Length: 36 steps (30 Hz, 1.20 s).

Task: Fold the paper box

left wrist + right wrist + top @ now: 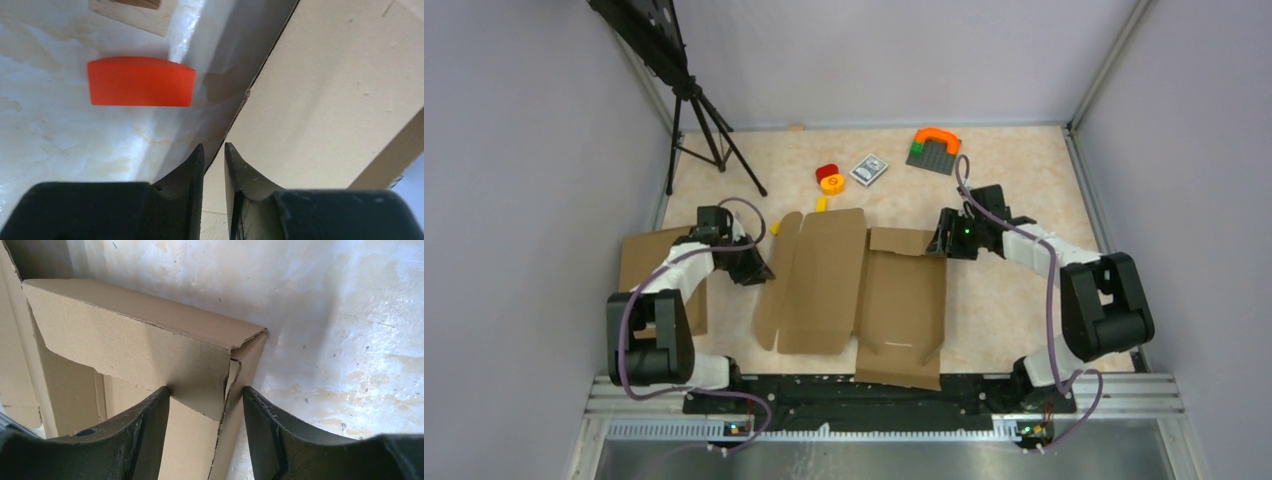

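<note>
One paper box (pixel 854 290), mostly still a flat sheet, lies mid counter (pixel 1024 190) by the near edge; one other brown box (pixel 646 262) sits at the left edge; the step looks like standing the side walls up.

Left wrist view: left gripper (pixel 214 147), jaws nearly together with the left flap's edge just past their tips; one red block (pixel 141 81) beyond.

Right wrist view: right gripper (pixel 206 390), jaws roughly half open, around one folded-up far-right corner.

Next, I'd guess, both sides need lifting inward together without that corner springing flat.
</note>
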Each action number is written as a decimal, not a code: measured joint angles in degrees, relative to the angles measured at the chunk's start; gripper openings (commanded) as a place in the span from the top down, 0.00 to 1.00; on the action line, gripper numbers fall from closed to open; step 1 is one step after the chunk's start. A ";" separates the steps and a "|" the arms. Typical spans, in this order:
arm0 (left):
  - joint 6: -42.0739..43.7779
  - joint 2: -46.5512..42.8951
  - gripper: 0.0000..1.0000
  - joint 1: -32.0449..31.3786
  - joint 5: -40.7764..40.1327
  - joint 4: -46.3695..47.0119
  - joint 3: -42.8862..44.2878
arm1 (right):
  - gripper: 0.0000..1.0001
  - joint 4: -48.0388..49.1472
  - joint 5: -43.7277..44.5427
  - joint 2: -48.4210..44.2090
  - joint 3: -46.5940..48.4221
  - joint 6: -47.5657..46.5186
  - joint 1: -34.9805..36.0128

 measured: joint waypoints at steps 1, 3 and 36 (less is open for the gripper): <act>0.00 -0.79 0.78 -0.02 0.50 0.04 0.00 | 0.49 0.00 0.17 0.09 0.02 0.00 0.00; -0.02 -1.70 0.78 -0.20 1.25 0.07 0.00 | 0.50 -0.04 0.46 0.22 0.04 -0.07 0.00; 0.42 -9.55 0.50 -5.27 -2.82 -7.87 3.28 | 0.58 -0.57 9.90 5.68 1.97 -0.39 1.95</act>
